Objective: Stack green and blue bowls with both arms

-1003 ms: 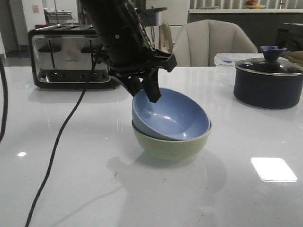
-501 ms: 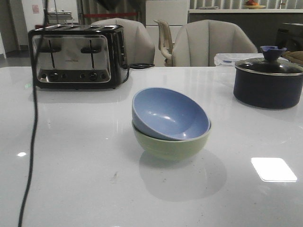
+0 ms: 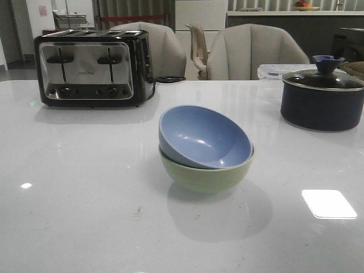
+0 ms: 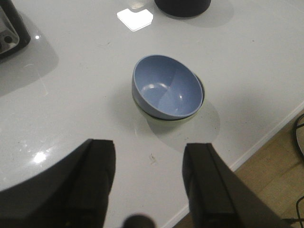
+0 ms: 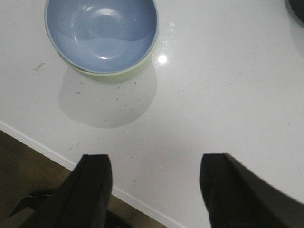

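Observation:
The dusty blue bowl (image 3: pixel 205 136) sits tilted inside the pale green bowl (image 3: pixel 205 175) near the middle of the white table. Both show in the left wrist view, blue bowl (image 4: pixel 166 85) over a sliver of green bowl (image 4: pixel 166 119), and in the right wrist view, blue bowl (image 5: pixel 100 31) with the green bowl's rim (image 5: pixel 126 71) below it. My left gripper (image 4: pixel 149 145) is open and empty, high above the table, apart from the bowls. My right gripper (image 5: pixel 154 159) is open and empty above the table's front edge. Neither arm shows in the front view.
A chrome toaster (image 3: pixel 91 68) stands at the back left. A dark lidded pot (image 3: pixel 321 96) stands at the back right and shows in the left wrist view (image 4: pixel 183 5). Chairs stand behind the table. The table's front edge (image 5: pixel 52 152) runs under my right gripper.
The left arm let go of the blue bowl's rim and pulled up out of the front view. Its cable has also left the view. The bowls have not moved.

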